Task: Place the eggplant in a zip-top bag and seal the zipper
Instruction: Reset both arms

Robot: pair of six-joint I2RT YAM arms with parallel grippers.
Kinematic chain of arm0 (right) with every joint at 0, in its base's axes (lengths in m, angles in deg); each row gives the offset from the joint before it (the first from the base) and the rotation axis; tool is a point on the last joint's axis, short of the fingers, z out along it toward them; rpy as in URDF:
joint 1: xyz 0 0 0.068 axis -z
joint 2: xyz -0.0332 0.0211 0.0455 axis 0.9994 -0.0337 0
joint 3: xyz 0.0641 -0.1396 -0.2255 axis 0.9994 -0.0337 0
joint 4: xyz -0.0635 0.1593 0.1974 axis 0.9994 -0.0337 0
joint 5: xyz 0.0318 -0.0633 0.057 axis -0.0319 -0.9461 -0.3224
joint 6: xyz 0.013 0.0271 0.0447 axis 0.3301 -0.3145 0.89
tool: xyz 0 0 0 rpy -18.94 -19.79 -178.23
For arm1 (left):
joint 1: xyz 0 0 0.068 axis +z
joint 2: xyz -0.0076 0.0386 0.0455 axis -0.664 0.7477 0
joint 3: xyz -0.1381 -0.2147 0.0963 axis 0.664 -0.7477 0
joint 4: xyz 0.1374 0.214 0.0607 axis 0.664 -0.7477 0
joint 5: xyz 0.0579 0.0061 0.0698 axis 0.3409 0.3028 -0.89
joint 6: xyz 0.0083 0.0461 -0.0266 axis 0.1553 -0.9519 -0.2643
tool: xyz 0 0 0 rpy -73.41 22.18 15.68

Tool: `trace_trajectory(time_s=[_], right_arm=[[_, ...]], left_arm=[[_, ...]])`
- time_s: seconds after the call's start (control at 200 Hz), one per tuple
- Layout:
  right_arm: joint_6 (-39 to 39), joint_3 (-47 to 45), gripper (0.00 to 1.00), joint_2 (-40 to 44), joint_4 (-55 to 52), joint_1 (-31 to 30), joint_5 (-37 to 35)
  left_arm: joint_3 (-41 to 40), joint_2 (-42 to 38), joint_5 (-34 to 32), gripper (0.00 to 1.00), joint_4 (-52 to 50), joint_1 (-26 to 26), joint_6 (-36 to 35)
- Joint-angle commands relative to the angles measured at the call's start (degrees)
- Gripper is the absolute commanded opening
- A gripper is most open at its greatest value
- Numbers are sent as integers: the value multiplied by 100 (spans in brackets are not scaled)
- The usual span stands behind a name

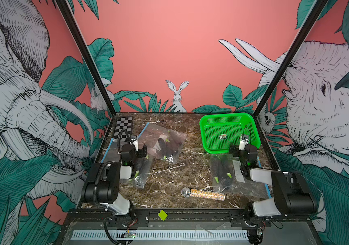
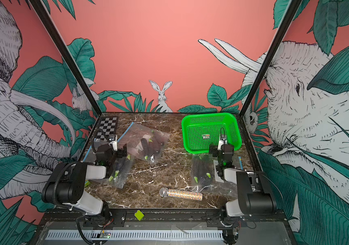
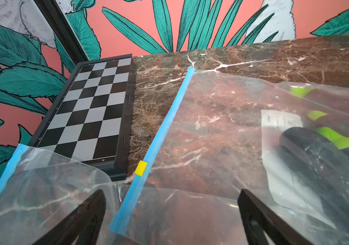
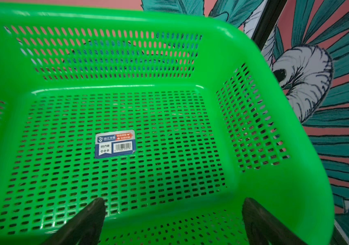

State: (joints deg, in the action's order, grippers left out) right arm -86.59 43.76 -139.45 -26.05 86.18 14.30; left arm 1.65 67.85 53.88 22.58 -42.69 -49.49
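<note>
Three clear zip-top bags lie on the marble table, each with dark eggplants with green caps inside. One bag [image 1: 157,131] lies at the back middle with its eggplants [image 1: 167,146]. Its blue zipper strip [image 3: 165,127] carries a yellow slider [image 3: 140,168]. A second bag [image 1: 141,180] lies under my left gripper [image 1: 141,151], which hangs open just above the plastic [image 3: 171,192]. The third bag [image 1: 222,171] lies at the right, beneath my right arm. My right gripper [image 4: 173,200] stands open over the near rim of the green basket [image 1: 206,146], holding nothing.
The green basket [image 4: 275,191] at the back right has only a label inside. A glittery microphone [image 1: 203,194] lies near the front edge. A checkerboard [image 1: 123,127] sits in the back left corner. Black frame posts stand at both back corners.
</note>
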Motion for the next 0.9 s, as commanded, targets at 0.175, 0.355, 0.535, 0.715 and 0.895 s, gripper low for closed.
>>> trace_trajectory(time_s=[0.175,0.355,0.535,0.715,0.895], right_arm=[[9,-289,98,597,-413,49,-112],[-42,-361,98,841,-635,48,-112],[10,-507,98,1411,-1356,31,-37],[45,-427,98,1623,-1998,-3,107],[-102,110,98,911,-2167,-50,-16]], left_arm=[[-37,-84,-147,99,113,-16,36],[-20,-83,-159,99,101,-21,44],[-20,-76,-160,99,91,-19,40],[-2,-75,-19,99,64,-18,-15],[6,-66,-27,99,56,-15,-13]])
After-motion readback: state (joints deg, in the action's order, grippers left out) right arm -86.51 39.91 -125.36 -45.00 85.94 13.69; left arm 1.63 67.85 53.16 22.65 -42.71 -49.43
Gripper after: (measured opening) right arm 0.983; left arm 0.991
